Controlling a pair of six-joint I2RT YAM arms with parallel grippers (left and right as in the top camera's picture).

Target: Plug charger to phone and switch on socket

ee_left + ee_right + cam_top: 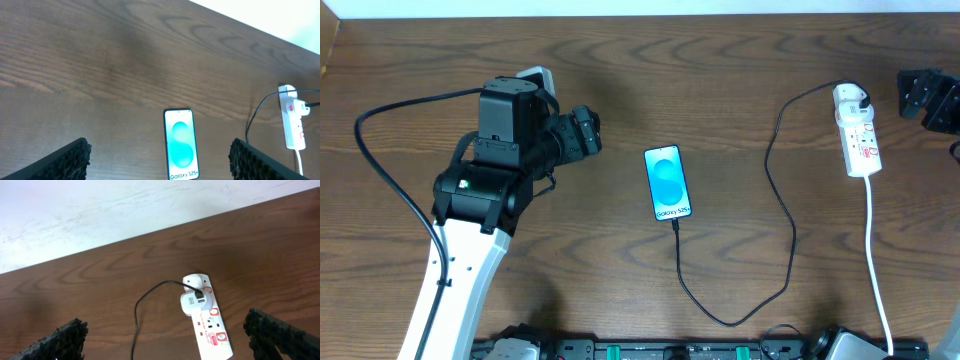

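Observation:
The phone (667,182) lies flat mid-table, screen blue and lit; it also shows in the left wrist view (181,145). The black charger cable (790,225) meets the phone's bottom edge, loops toward the front and runs up to its white adapter (850,97), which sits in the far end of the white socket strip (860,140). My left gripper (588,132) is open and empty, left of the phone, its fingers (160,165) wide apart. My right gripper (923,95) is open and empty, just right of the strip. The right wrist view shows its fingers (167,340), the strip (212,332) and the adapter (192,300).
The strip's white lead (875,260) runs to the table's front edge at the right. The left arm's black cable (380,170) arcs over the table's left side. The strip also shows at the right of the left wrist view (292,125).

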